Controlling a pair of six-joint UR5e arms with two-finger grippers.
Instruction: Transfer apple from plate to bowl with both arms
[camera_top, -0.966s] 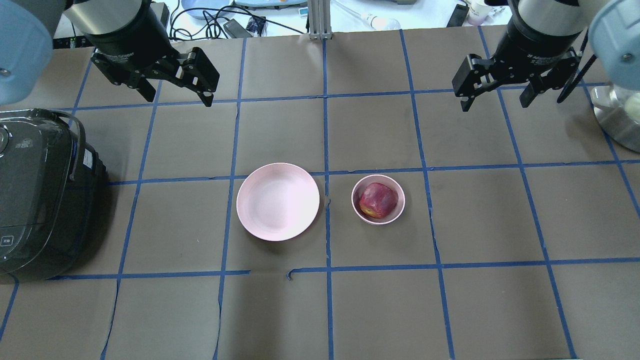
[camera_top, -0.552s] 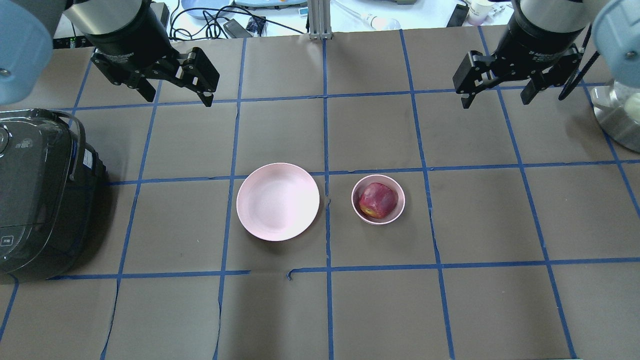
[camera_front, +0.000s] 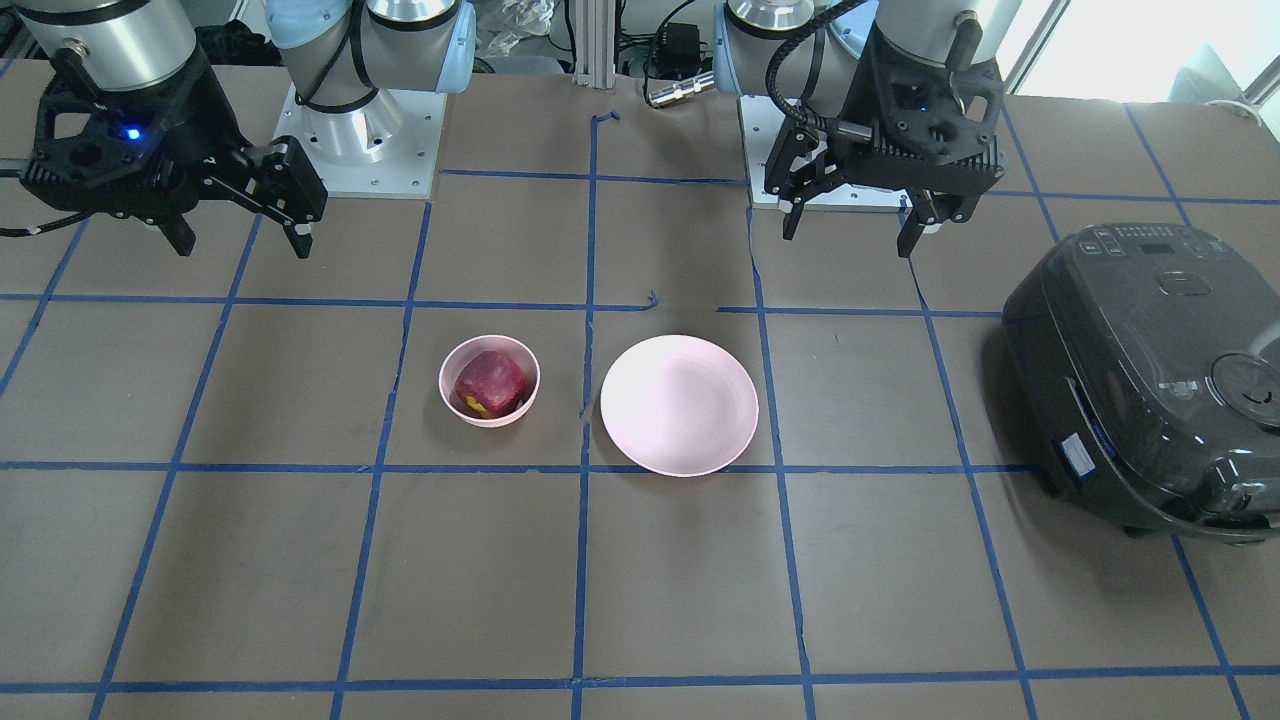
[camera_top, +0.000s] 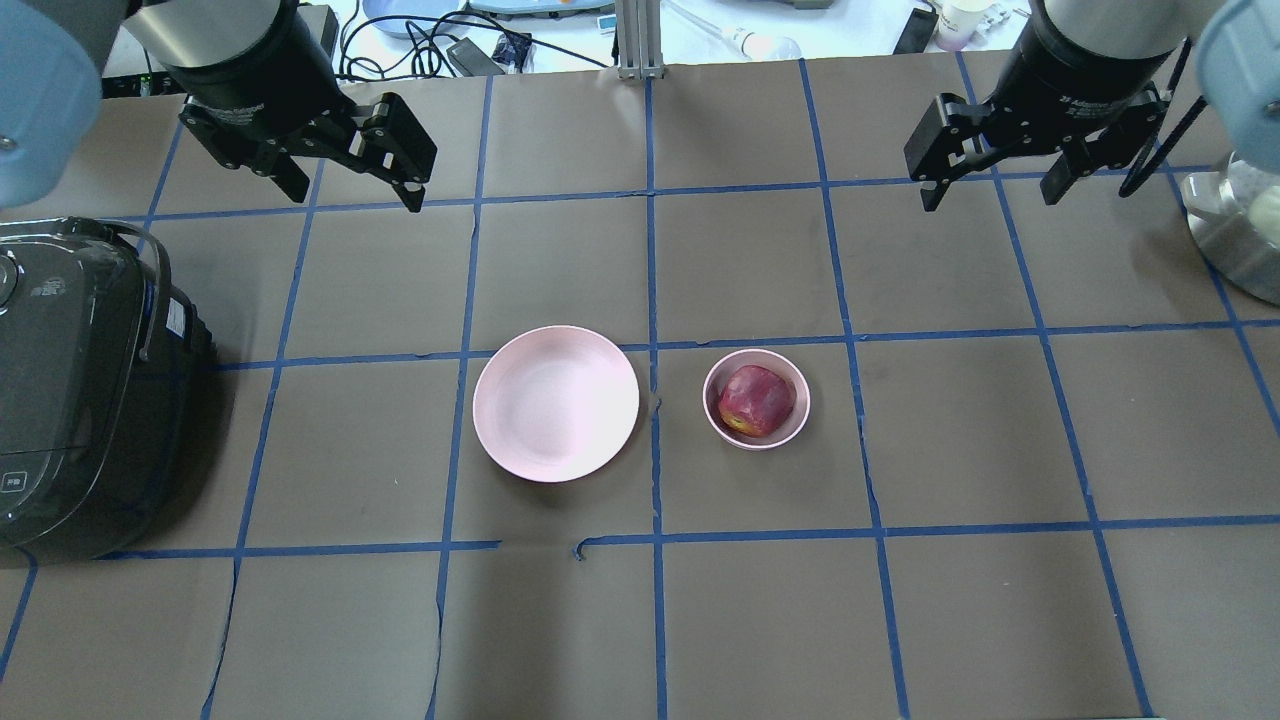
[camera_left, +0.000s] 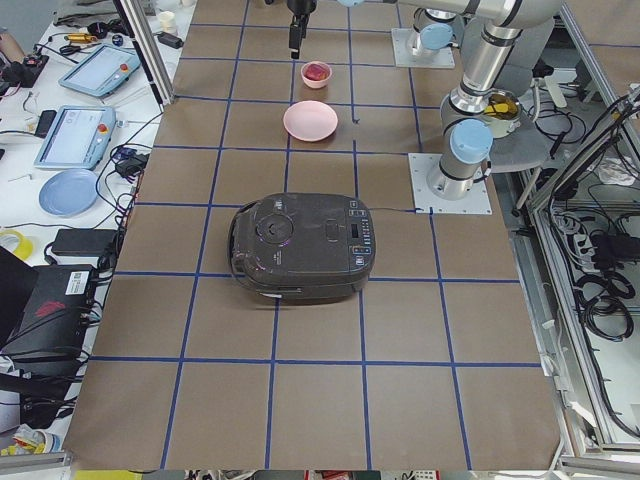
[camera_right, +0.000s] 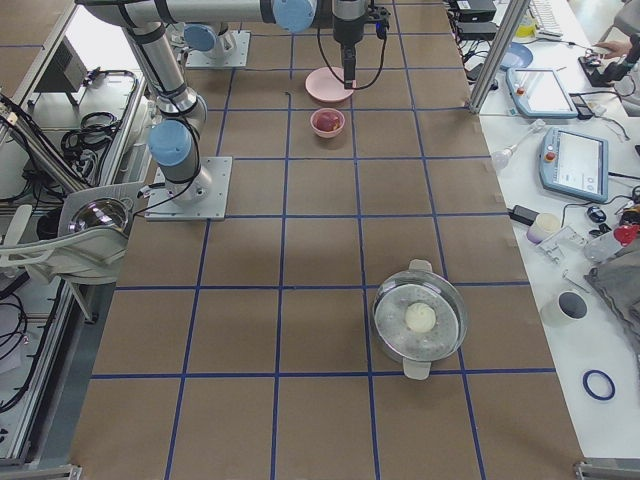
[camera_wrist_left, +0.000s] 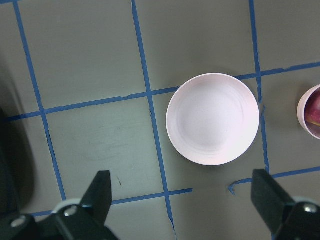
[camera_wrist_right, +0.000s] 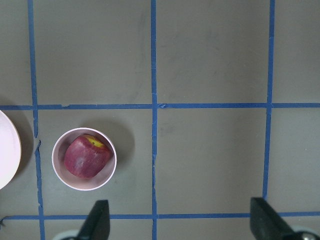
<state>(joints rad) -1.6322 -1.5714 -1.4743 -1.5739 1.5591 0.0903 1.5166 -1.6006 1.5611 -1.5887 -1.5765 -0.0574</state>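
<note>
Both the left gripper (camera_top: 352, 190) and the right gripper (camera_top: 990, 195) are showing only their fingertips (camera_wrist_left: 100, 192) along the bottom edge of the wrist views. In the overhead view the left arm (camera_top: 230, 50) and the right arm (camera_top: 1100, 40) are running off the top of the picture. A steel pot (camera_top: 1235, 240) is being cut off by the right edge there. The bowl (camera_top: 706, 400) is only peeking in at the right edge of the left wrist view, and the plate (camera_top: 555, 403) is being cropped at the left edge of the right wrist view. Each arm is hanging high over its own side of the table (camera_top: 950, 620) with its wrist pointing straight down, the left one near a black rice cooker (camera_top: 70, 400). Both grippers are gaping wide in the air, clasping nothing and touching nothing. The apple (camera_top: 757, 400) is sitting inside the bowl, which is standing just to the right of the plate, well apart from both grippers.
</note>
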